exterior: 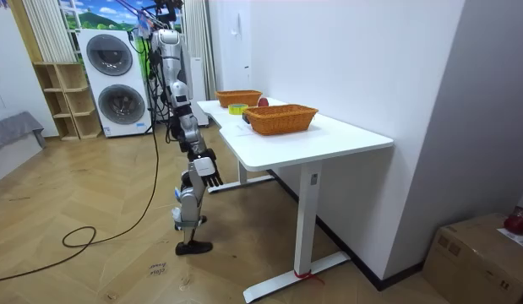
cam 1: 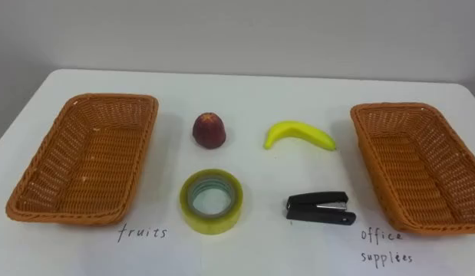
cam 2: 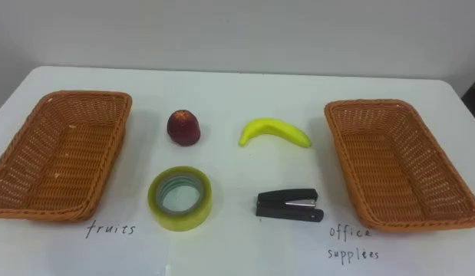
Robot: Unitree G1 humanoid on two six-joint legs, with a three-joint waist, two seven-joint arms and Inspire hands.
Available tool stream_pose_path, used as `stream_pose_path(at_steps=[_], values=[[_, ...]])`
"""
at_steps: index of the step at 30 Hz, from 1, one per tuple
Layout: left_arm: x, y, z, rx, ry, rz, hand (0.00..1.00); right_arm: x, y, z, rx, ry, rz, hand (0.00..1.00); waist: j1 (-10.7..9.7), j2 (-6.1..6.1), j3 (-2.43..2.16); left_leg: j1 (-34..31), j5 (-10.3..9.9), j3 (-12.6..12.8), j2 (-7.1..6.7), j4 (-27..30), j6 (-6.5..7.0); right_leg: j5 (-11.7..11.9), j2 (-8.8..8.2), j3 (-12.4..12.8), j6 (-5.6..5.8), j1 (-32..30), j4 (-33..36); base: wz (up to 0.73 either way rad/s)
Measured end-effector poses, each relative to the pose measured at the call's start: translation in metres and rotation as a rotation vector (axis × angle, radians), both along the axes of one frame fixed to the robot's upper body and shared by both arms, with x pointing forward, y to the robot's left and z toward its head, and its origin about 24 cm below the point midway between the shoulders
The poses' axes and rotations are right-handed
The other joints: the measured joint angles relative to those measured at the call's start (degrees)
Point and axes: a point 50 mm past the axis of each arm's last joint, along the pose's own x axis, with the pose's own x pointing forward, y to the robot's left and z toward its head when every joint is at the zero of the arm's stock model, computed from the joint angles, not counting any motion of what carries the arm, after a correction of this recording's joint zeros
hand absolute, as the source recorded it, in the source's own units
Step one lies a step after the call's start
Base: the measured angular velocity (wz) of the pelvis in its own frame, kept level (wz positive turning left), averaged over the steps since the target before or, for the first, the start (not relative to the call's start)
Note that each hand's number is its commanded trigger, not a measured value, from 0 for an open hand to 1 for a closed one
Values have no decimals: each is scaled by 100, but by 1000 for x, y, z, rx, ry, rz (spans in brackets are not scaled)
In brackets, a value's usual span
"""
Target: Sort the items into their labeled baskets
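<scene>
Apple (cam 1: 209,129), banana (cam 1: 298,135), tape (cam 1: 212,201), stapler (cam 1: 319,208) on table (cam 1: 245,96) between baskets (cam 1: 114,98), right hand (exterior: 207,166) hanging slack-fingered, well apart

Placed at the left end of a white table (cam 1: 245,88), a brown rectangular woven wicker basket (cam 1: 114,98); at the right end, well apart, a matching wicker basket (cam 1: 394,107). Between them at the back, a dark red round apple (cam 1: 209,129) sitting upright on the left and a yellow curved banana (cam 1: 298,135) on the right (lying on its side, arched toward the far edge). Nearer, a yellow-green roll of tape (cam 1: 214,219) lying flat before the apple and a black stapler (cam 1: 319,208), closed, before the banana, none touching.
</scene>
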Motion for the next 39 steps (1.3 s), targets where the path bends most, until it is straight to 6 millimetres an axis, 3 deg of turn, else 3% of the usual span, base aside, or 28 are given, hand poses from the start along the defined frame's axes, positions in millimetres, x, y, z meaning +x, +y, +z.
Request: stream_pose_path(at_steps=[25, 39], values=[[-6, 1, 0, 11, 33, -31, 0, -3, -1, 0, -3, 2, -53, 0, -5, 45, -7, -16, -5, 0, 1, 11, 6, 2, -1, 21, -2, -1, 46, 0], [-4, 9, 3, 43, -6, 15, 0, -27, -16, 1, -59, 45, -280, 0, -165, 37, -4, 87, -6, 4, -2, -17, 8, 1, -1, 35, 0, 102, 14, 1]])
